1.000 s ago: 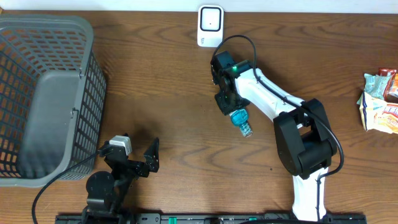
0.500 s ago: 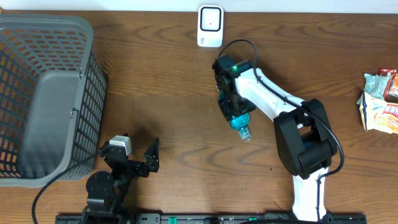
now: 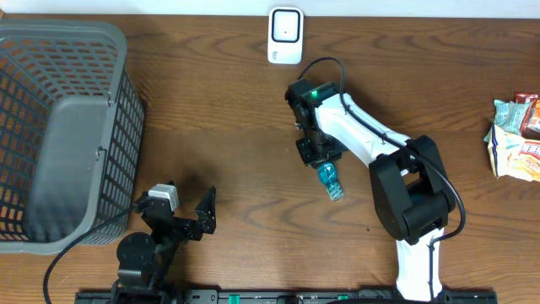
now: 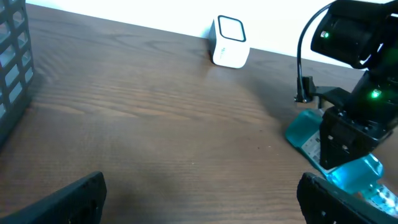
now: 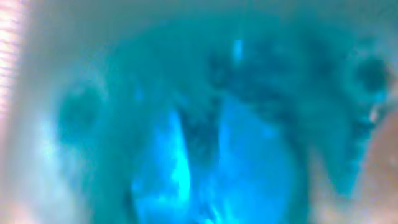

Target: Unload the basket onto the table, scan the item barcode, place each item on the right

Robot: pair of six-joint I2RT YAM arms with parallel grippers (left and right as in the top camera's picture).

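We're looking at a table [image 3: 211, 110] showing warm brown, with darker wavy wood grain running across it. The basket [image 3: 126, 118] is showing plain grey in an open grid of mesh. We're picking out the scanner [image 3: 285, 35] in white, with a greyer window on its face. The bottle [image 3: 330, 181] is shining translucent turquoise-blue with a white label, and that blue is filling the right wrist view as a blur. The right arm [image 3: 363, 135] is reading white with black joints, and a green light [image 3: 314, 93] is glowing on it. The left arm [image 3: 139, 253] is showing black with one pale part. The packets [image 3: 515, 135] are flashing pale green, red and orange.
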